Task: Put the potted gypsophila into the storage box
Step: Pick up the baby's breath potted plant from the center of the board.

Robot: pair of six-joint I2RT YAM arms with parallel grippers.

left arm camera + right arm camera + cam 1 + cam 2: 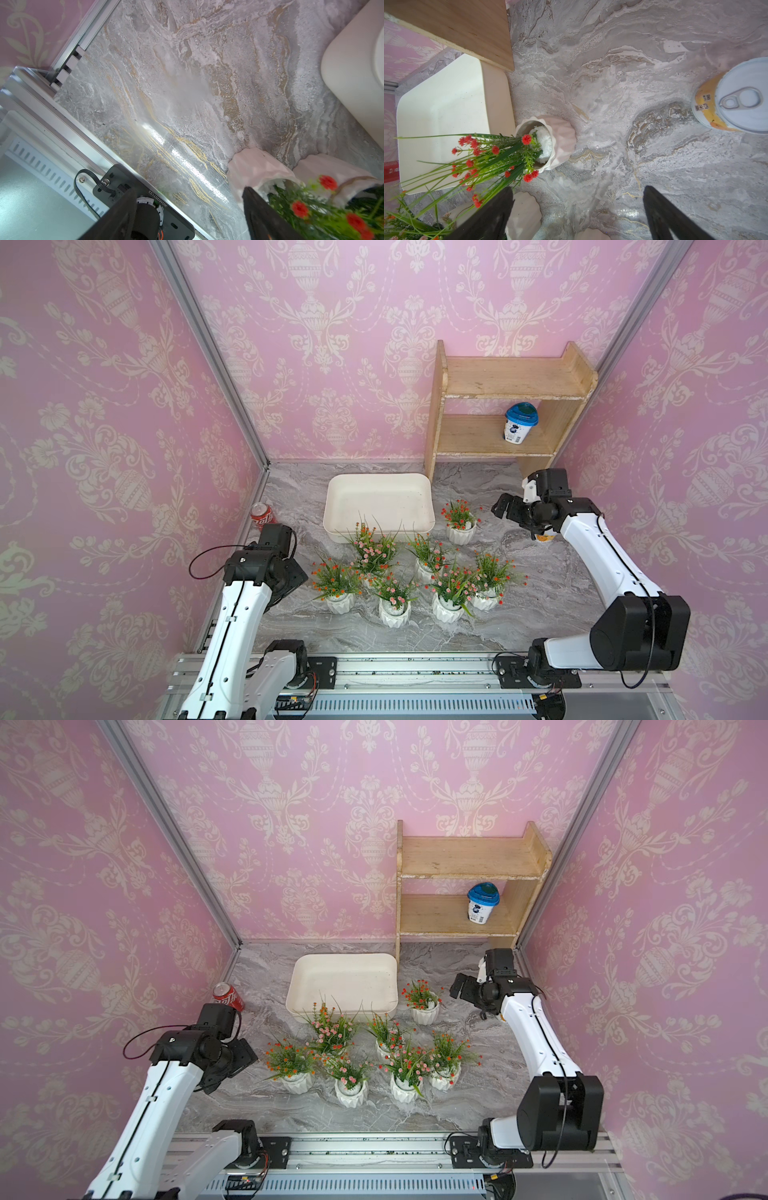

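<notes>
Empty storage box (374, 497) — first pick in hand. Left end effector (189, 190), jaws apart, nothing between, beside pot (340, 602) nearest worktop's (540, 593) left edge; right end effector (578, 188) wide. Next — straddle pot, close.

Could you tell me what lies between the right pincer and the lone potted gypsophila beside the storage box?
Only bare marble tabletop; the right pincer and that potted gypsophila stand apart, in both top views.

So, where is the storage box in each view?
Both top views: storage box mid-table, behind the potted gypsophila, empty.
Left wrist: only one rounded corner, cut by the frame edge.
Right wrist: most of it, beside the red-blossom pot.
Shared landmark: wooden shelf beside it, not in left wrist.
</notes>
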